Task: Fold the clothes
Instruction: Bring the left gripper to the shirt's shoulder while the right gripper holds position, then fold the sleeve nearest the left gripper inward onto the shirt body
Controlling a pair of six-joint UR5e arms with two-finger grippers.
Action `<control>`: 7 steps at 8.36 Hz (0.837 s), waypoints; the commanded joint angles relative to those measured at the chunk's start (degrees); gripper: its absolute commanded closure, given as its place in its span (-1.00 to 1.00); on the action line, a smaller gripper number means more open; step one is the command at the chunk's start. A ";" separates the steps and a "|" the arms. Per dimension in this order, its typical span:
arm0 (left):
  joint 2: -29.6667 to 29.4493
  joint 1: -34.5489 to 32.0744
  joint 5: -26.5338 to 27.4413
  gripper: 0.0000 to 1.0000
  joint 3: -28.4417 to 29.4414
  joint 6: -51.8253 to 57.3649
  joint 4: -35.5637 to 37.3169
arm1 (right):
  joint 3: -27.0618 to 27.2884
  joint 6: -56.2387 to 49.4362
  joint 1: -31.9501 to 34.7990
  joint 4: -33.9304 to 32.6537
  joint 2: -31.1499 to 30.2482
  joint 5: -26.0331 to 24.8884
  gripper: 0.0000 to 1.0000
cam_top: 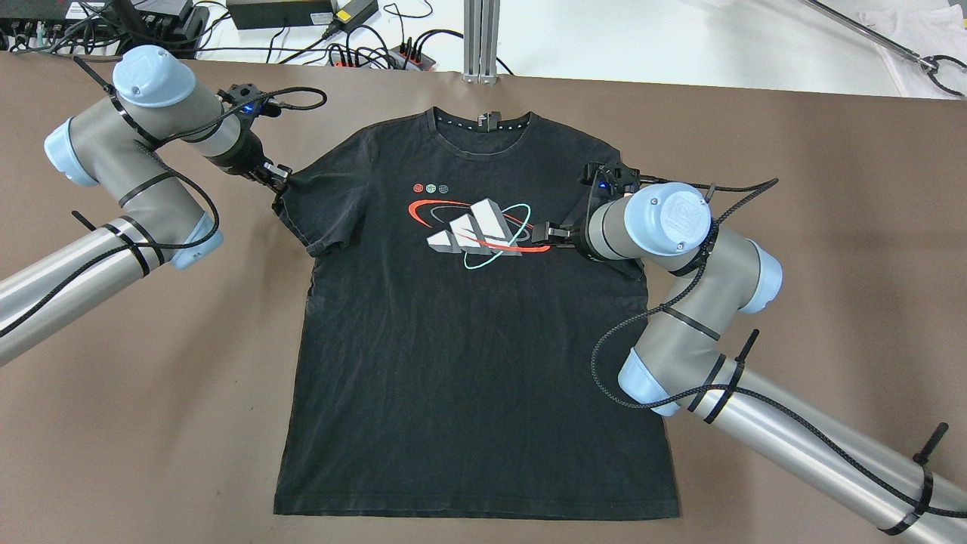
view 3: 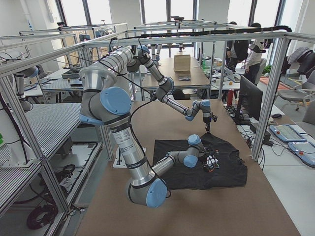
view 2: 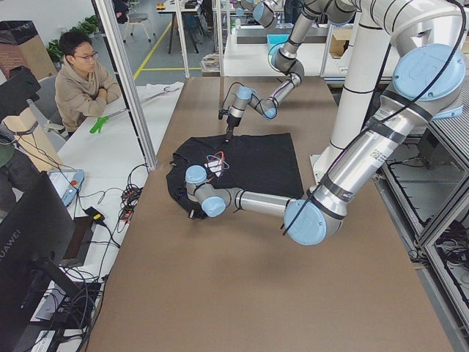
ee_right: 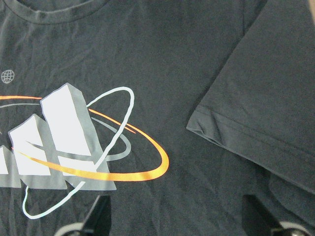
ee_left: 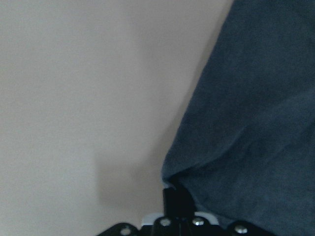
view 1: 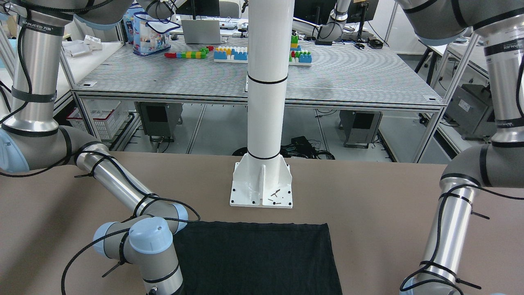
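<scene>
Lying flat and face up on the brown bench (cam_top: pixel 151 423), your black T-shirt (cam_top: pixel 468 340) fills the centre of the overhead frame, collar (cam_top: pixel 481 143) toward the top. At its upper left, the left hand (cam_top: pixel 278 180) looks pinched shut on the sleeve edge (ee_left: pixel 197 162), and the wrist view shows the cloth right at its closed fingers. Right of the printed logo (cam_top: pixel 472 230), the right hand (cam_top: pixel 550 234) hangs with fingers (ee_right: pixel 98 216) spread wide, holding nothing.
</scene>
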 commanded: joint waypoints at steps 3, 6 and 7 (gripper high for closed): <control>-10.41 2.32 -0.67 1.00 -2.35 -17.66 6.37 | 0.13 0.13 0.00 0.09 0.13 0.09 -0.88; -12.71 6.82 6.33 1.00 -2.18 -24.89 6.39 | 0.13 -0.13 0.00 0.09 0.13 0.09 -0.88; -12.81 7.70 7.49 1.00 -2.09 -26.03 6.30 | 0.13 -0.14 0.00 0.09 0.13 0.09 -0.88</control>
